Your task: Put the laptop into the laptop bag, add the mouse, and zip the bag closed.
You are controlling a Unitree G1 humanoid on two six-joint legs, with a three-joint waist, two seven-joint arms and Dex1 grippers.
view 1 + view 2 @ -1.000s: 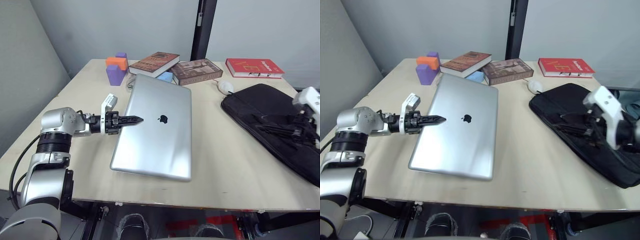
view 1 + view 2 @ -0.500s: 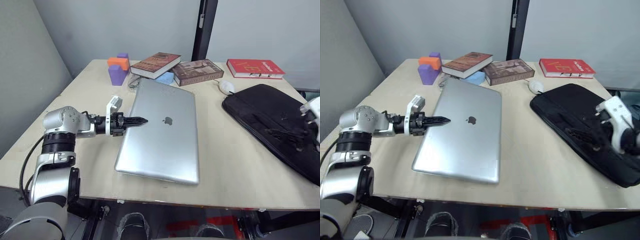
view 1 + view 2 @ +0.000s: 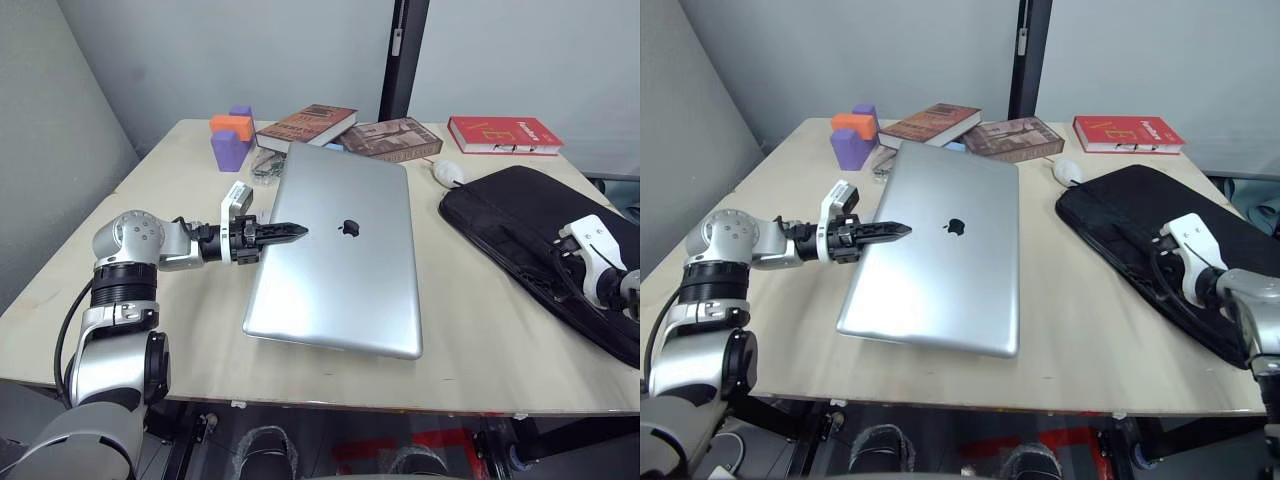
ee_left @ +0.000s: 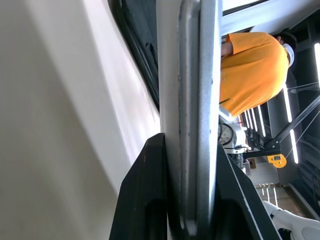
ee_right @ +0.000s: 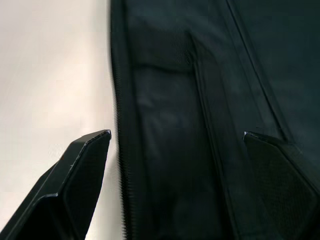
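Observation:
The silver laptop [image 3: 340, 250] is held lid-up above the middle of the table. My left gripper [image 3: 290, 231] is shut on its left edge; in the left wrist view the laptop's thin edge [image 4: 195, 100] sits clamped between the two black fingers [image 4: 145, 200]. The black laptop bag [image 3: 530, 240] lies flat at the right. My right gripper [image 3: 1165, 262] hovers over the bag's near-left edge, open, its fingers [image 5: 75, 170] straddling the bag's zipper [image 5: 122, 165] with nothing held. A white mouse [image 3: 447, 173] rests just beyond the bag's far-left corner.
At the back of the table lie two brown books [image 3: 310, 125], a red book [image 3: 503, 134], and purple and orange foam blocks [image 3: 230, 135]. A black post [image 3: 400, 55] rises behind the table. A person in an orange top [image 4: 250, 65] stands beyond.
The left gripper has carried the laptop a little up and to the right, toward the bag. The right gripper has come down and inward over the bag's near edge.

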